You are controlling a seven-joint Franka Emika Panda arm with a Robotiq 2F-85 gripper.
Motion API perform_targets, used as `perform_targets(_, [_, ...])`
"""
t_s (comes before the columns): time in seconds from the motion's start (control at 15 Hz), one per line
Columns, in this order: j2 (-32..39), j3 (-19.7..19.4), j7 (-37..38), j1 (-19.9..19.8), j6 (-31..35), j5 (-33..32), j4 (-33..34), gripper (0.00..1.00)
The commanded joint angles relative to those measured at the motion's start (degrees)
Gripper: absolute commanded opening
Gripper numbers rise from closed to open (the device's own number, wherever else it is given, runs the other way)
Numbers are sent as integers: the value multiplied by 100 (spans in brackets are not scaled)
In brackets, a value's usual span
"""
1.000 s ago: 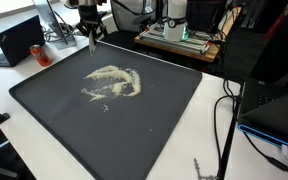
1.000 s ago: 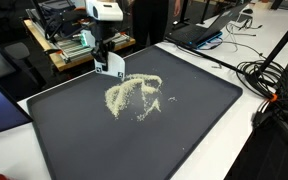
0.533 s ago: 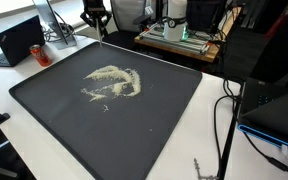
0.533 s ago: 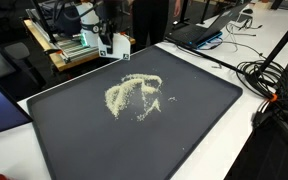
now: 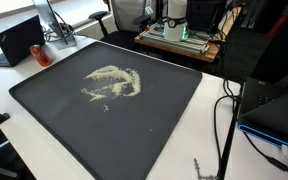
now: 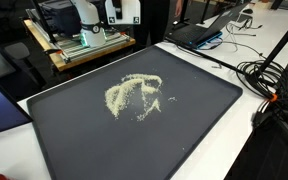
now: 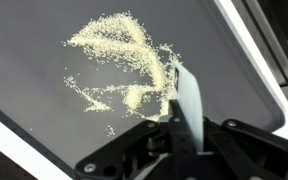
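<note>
1. In the wrist view the claw (image 7: 180, 138) is seen closed, its jaws drawn together on a thin white card (image 7: 187, 95), which is held on edge between them.
2. The card is seen in front of the right-hand fringe of a scatter of pale grains (image 7: 124, 50); whether the grains are touched by it cannot be told from this view.
3. The grains (image 5: 112, 82) (image 6: 134, 93) are spread in a loose, looped heap with thin trails running off it, and in both exterior views they are found on the far half of a dark mat (image 5: 164, 125) (image 6: 194, 130).
4. The mat is laid flat on a white table (image 5: 199, 135), whose bare surface is shown along the mat's edges.
5. An open laptop (image 5: 17, 42) is placed on the table near one corner of the mat, and a tangle of cables (image 6: 266, 78) is strewn just beside the mat's other side.
</note>
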Motion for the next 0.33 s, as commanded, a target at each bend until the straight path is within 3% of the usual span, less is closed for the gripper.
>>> perform_targets(0.0, [-244,-112,-294,270,-795,450,315,1])
perform_targets(0.27, [-230,-121,-283,411,-1412,761,677,1])
